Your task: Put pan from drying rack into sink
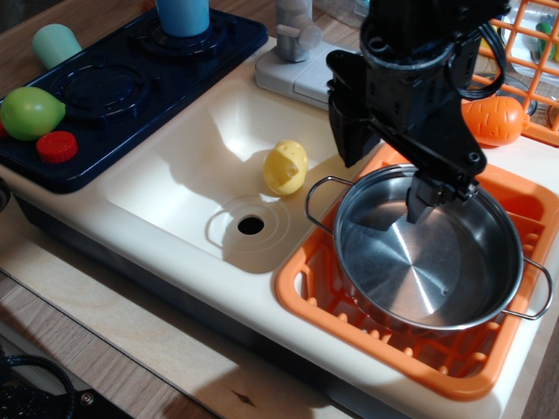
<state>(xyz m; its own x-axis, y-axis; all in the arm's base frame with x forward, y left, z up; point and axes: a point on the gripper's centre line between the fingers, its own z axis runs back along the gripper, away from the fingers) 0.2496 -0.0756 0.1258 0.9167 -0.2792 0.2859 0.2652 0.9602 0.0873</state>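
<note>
The shiny steel pan (437, 262) sits in the orange drying rack (349, 305) at the right, its wire loop handles at left and right. The cream sink (192, 175) lies to its left, with a drain hole and the grey faucet (297, 35) at the back. My black gripper (384, 179) is open and straddles the pan's far-left rim: one finger (349, 140) is outside the pan, the other finger (424, 196) is inside over the bottom. It holds nothing.
A yellow lemon-like toy (286, 168) lies in the sink near the drain. A dark blue stove (113, 78) at left carries a green fruit (31, 112), a red cap (56, 147) and a blue cup (183, 16). An orange carrot toy (494, 120) and a wire basket (528, 61) are behind the rack.
</note>
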